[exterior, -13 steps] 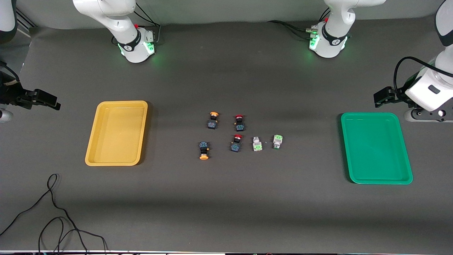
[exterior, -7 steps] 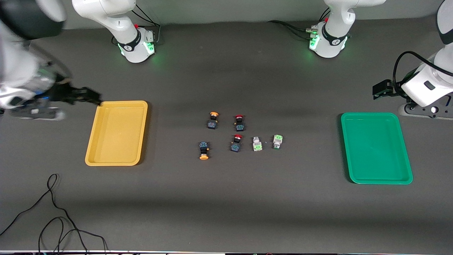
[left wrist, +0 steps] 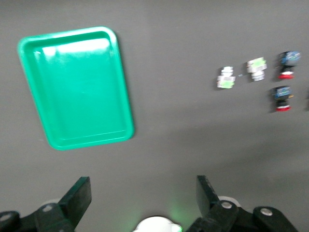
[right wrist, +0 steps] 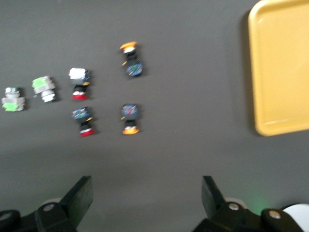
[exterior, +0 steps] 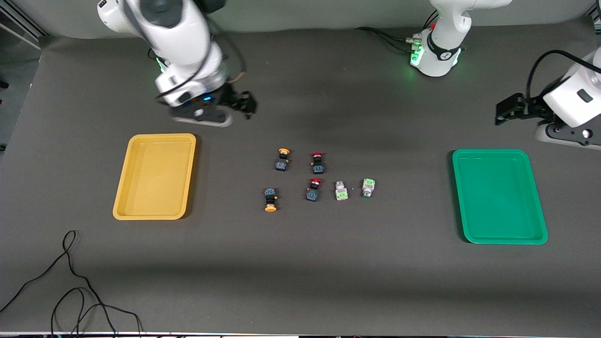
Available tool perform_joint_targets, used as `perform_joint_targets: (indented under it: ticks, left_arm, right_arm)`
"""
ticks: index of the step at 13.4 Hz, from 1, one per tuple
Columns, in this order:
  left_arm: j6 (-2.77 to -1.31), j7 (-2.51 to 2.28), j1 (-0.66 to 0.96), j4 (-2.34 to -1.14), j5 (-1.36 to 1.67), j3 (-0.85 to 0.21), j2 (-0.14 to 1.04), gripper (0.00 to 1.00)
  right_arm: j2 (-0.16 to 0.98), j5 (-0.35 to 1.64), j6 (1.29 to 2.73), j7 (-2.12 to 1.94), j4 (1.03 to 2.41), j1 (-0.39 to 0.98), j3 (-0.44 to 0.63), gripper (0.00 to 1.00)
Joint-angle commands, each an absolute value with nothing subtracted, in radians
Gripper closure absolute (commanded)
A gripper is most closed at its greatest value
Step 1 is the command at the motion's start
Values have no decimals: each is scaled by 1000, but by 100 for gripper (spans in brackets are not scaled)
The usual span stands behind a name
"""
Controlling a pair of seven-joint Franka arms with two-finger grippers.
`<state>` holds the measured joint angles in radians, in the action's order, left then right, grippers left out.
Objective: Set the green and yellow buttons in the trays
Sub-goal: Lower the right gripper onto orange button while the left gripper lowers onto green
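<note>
Dark table [exterior: 300,263], buttons [exterior: 281,160] between trays [exterior: 155,176], right gripper [exterior: 244,105] and left gripper [exterior: 509,110] aloft, jaws apart, empty

No text, labels, brands or nos. I can read anywhere. My arm bases each carry a small dark round mark, too small to make out. Buttons' faces have tiny markings, blurred, can't read. Trays & bench: plain.
</note>
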<state>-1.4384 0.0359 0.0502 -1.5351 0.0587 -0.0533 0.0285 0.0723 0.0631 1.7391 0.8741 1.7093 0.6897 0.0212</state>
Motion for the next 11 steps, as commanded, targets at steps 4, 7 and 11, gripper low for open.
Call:
perform_joint_targets:
  ticks: [4,7,11]
  left_arm:
    - [-1495,-124,210,-1520,75,-61,145,2]
    - [-1581,-130,262,-1545,63,-60,222,1]
    - [-1866,-133,302,-1737,55,-60,242,1]
  right_arm:
    - [150,89,1865,939,1774,781,38,0]
    - [161,84,2105,937,1970,782,38,0]
    - [334,78,2334,937,2020,796,38,0]
